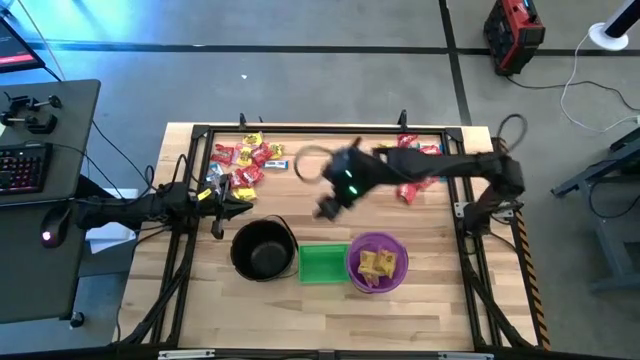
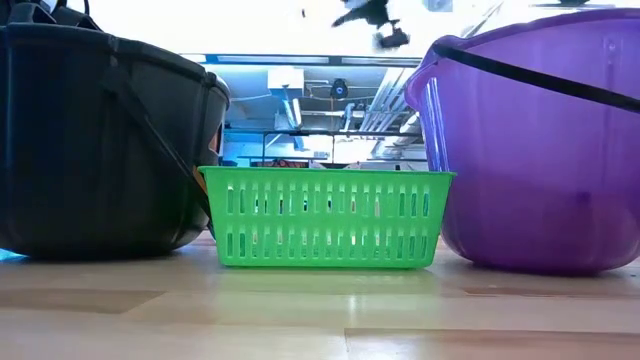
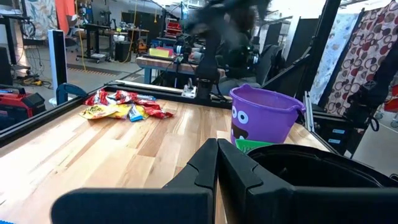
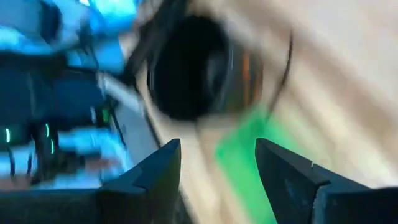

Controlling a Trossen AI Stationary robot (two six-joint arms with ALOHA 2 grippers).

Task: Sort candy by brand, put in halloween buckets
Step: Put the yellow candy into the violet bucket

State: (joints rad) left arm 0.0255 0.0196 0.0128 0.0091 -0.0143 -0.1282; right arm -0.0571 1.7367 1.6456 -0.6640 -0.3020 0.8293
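Note:
Candy lies in two heaps on the wooden table: a yellow, red and blue one (image 1: pixel 245 160) at the far left and a mostly red one (image 1: pixel 415 172) at the far right. Along the near side stand the black bucket (image 1: pixel 262 248), the green basket (image 1: pixel 322 263) and the purple bucket (image 1: pixel 377 262), which holds yellow candies (image 1: pixel 378 265). My right gripper (image 4: pixel 217 168) hangs open and empty above the table's middle (image 1: pixel 330 207), over the gap between the heaps, tilted down toward the black bucket (image 4: pixel 193 68). My left gripper (image 3: pixel 217 162) rests shut at the left (image 1: pixel 222 205), beside the black bucket.
A dark metal frame (image 1: pixel 300 130) runs along the table's far and side edges. Bare wood (image 1: pixel 320 320) lies in front of the buckets. A desk with a keyboard (image 1: pixel 25 165) stands left of the table, and a red device (image 1: pixel 512 30) sits on the floor beyond it.

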